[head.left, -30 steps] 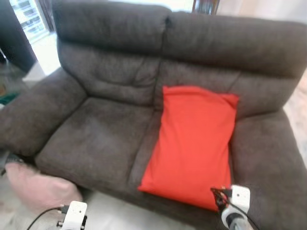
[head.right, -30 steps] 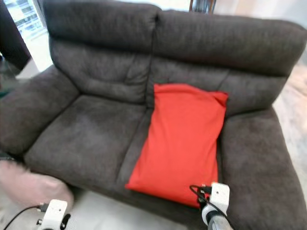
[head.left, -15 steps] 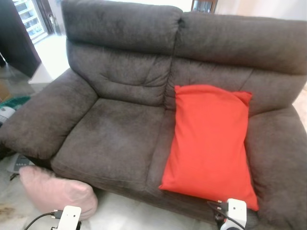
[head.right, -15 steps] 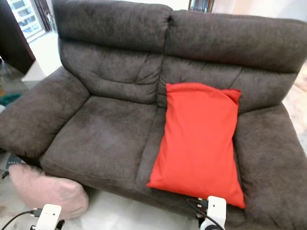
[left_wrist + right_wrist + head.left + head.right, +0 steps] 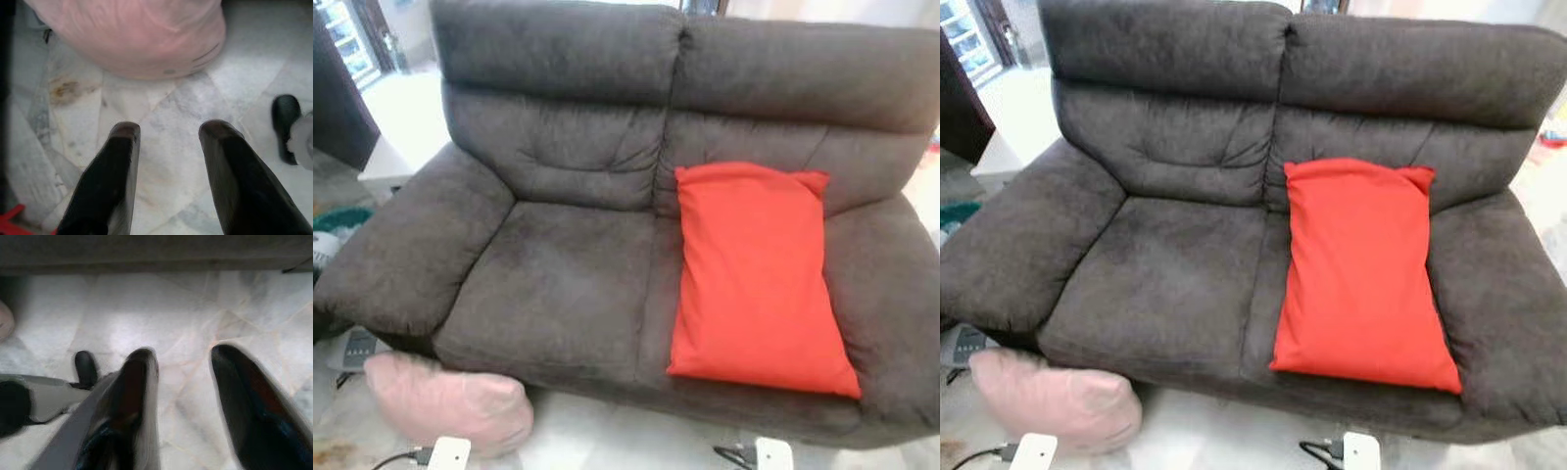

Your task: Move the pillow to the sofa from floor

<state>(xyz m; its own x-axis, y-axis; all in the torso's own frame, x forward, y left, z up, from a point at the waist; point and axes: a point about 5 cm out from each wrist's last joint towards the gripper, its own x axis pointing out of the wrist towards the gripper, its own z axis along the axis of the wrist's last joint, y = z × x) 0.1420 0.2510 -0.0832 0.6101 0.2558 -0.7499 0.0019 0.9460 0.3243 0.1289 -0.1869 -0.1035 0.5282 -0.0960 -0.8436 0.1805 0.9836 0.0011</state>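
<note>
Across the middle of the left eye view stretches a dark brown two-seat sofa (image 5: 568, 264). A red pillow (image 5: 756, 266) lies on its right-hand seat, top edge leaning against the backrest, bottom edge near the front of the cushion. At the lower left of the frame a pink pillow (image 5: 450, 401) rests on the pale marble floor (image 5: 617, 446), touching the sofa's front beneath the left armrest. Two white wrist housings poke up from the bottom edge. Compared with half a second ago, the camera has shifted a little, more floor shows and the housings are nearly cut off, while both pillows keep their places.

Right eye view: the same layout, the pink pillow (image 5: 1058, 401) at lower left and the red one (image 5: 1361, 269) on the right seat.

Left wrist view: the left gripper (image 5: 168, 134) hangs above the marble with its two black fingers (image 5: 110, 176) spread apart and nothing between them; the pink pillow (image 5: 132, 34) lies beyond the tips, not touched.

Right wrist view: the right gripper (image 5: 183, 357) hovers over bare floor, its fingers (image 5: 134, 396) also parted and empty, with the sofa's dark base (image 5: 146, 252) along the top of the frame.
</note>
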